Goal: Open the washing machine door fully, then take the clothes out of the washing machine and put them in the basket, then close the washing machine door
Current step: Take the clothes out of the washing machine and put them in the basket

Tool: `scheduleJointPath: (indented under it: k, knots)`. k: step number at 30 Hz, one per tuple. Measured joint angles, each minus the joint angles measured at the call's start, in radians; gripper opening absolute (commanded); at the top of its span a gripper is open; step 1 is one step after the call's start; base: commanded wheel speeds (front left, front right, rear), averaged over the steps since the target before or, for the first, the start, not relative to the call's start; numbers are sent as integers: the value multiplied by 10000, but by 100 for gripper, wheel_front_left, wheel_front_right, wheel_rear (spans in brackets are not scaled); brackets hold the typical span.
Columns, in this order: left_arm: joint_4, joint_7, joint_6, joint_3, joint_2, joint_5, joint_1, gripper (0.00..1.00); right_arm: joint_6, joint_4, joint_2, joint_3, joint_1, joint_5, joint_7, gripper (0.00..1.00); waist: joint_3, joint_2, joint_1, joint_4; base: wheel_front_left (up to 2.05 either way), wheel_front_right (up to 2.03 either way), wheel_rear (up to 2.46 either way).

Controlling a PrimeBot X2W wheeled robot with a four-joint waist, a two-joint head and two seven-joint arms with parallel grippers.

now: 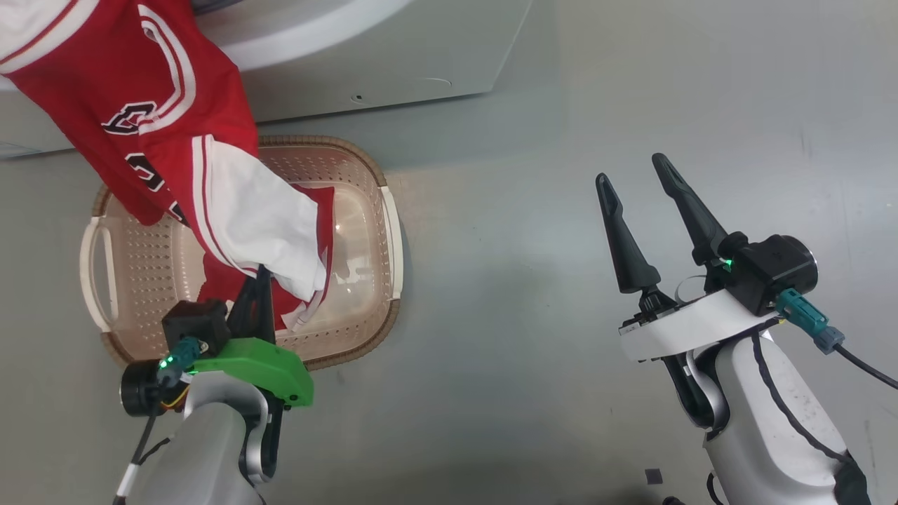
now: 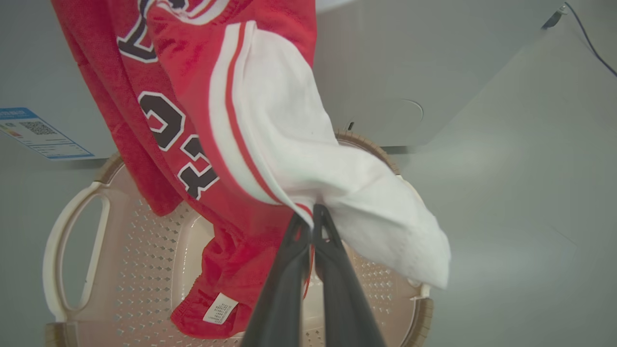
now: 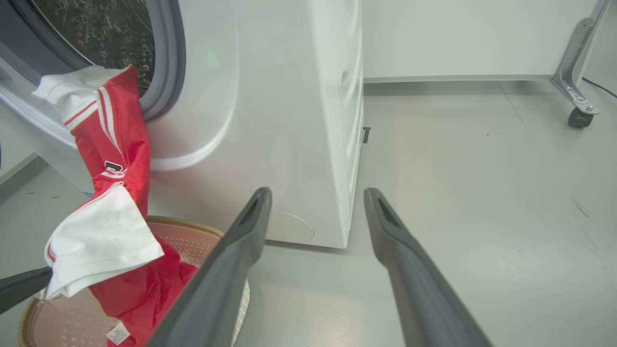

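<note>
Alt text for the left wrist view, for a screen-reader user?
The left gripper, shut, pinches red and white clothes that hang over the basket, their lower red end dipping into it. Behind stands the white washing machine with a blue label.

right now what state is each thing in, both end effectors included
washing machine: front opening uncovered
clothes: trailing out of the washing machine, lower end in the basket
basket: upright in front of the washing machine, part of the clothes inside
left end effector: shut on the clothes
right end effector: open, empty
</note>
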Motion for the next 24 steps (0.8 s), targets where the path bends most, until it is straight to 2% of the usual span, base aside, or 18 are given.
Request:
scheduleJointPath:
  k: [11,24]
  knots:
    - [1900,345,0,470,-35,-372,-1489,0,0,-63,48,81,-437,176,0,100,727,0,0,-422,0,0,0]
    - [3695,861,2,456,-44,-849,-2427,0,0,-8,81,54,-529,247,0,100,1032,0,0,-695,0,0,0]
